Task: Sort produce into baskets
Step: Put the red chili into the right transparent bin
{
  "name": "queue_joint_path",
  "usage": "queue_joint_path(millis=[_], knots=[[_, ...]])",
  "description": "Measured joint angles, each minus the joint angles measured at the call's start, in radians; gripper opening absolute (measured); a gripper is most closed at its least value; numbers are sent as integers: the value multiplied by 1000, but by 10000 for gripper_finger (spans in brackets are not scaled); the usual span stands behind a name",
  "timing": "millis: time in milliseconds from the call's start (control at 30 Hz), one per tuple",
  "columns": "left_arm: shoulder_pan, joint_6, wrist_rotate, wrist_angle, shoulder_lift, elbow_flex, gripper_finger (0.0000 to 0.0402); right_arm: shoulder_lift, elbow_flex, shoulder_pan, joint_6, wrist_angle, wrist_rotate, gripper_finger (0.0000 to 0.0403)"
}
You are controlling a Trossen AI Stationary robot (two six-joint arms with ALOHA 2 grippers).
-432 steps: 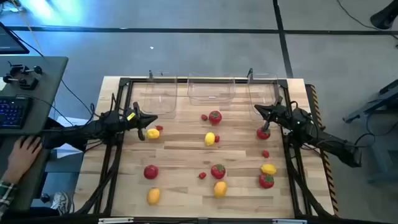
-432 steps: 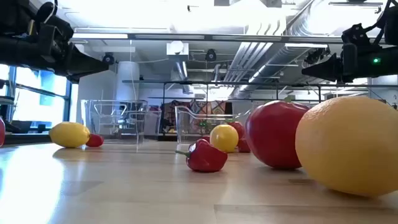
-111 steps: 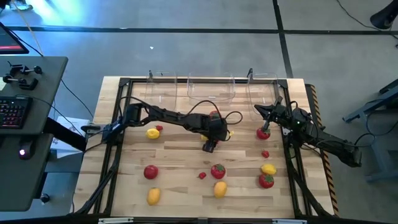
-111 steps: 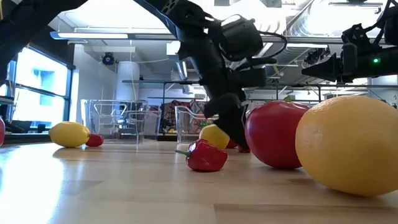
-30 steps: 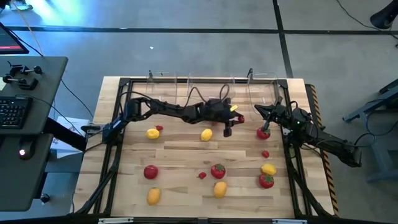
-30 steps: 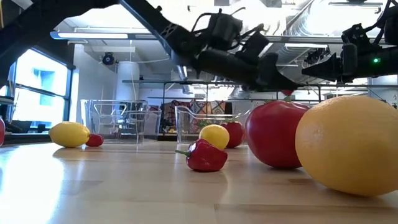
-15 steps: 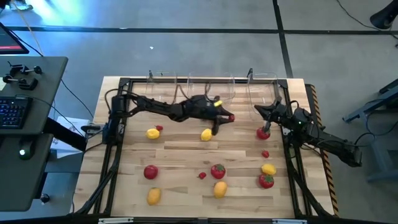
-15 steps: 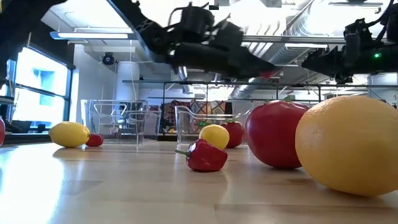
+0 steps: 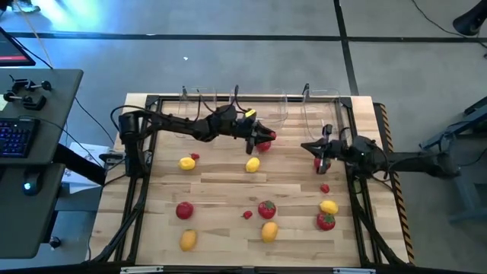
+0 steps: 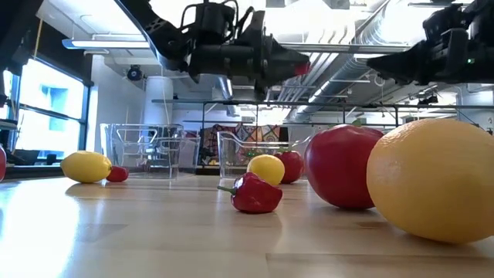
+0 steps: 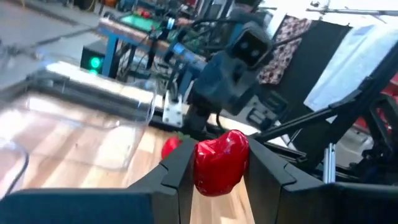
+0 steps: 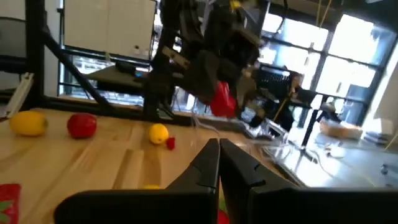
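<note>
A wooden table (image 9: 228, 190) fills the centre of the overhead frame, scattered with toy produce. Along its upper edge stand three clear plastic bins: the left bin (image 9: 193, 114), the middle bin (image 9: 262, 110) and the right bin (image 9: 321, 106).

The left arm reaches from the left side toward the upper middle of the frame. The left gripper (image 9: 262, 137) hangs above the table just below the middle bin, its fingers partly closed around a glossy red bell pepper (image 11: 221, 160), clamped on both sides. In the table-level view this pepper (image 10: 301, 68) shows high in the air near the top centre.

The right gripper (image 9: 310, 146) sits at the right of the overhead frame, below the right bin, with its fingers pressed together and holding nothing; a red fruit (image 9: 319, 161) lies just beside it.

On the table, a yellow lemon (image 9: 253, 164) lies near the centre, below the left gripper. Another yellow lemon (image 9: 186, 163) and a small red berry (image 9: 195, 157) lie at the left. Lower down are a left tomato (image 9: 184, 209), a middle tomato (image 9: 266, 208), an orange citrus (image 9: 268, 230) and another orange citrus (image 9: 188, 240).
</note>
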Motion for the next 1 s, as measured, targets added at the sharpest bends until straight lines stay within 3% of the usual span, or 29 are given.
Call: queue_joint_path(millis=[133,367,567,667,867,1000], knots=[[0,-26,1,30,-2,0,94,120,43,56,-23,39,111,43],[-2,-52,1,61,-1,1,94,316,172,120,-30,44,290,152],[-2,-51,2,95,-1,1,94,473,294,159,-82,45,316,220],[-2,-51,15,114,-1,2,94,560,353,177,-136,59,331,233],[-12,-48,37,112,-1,2,94,716,427,217,-273,196,471,236],[-23,-33,38,133,-1,2,94,786,460,235,-321,232,485,236]])
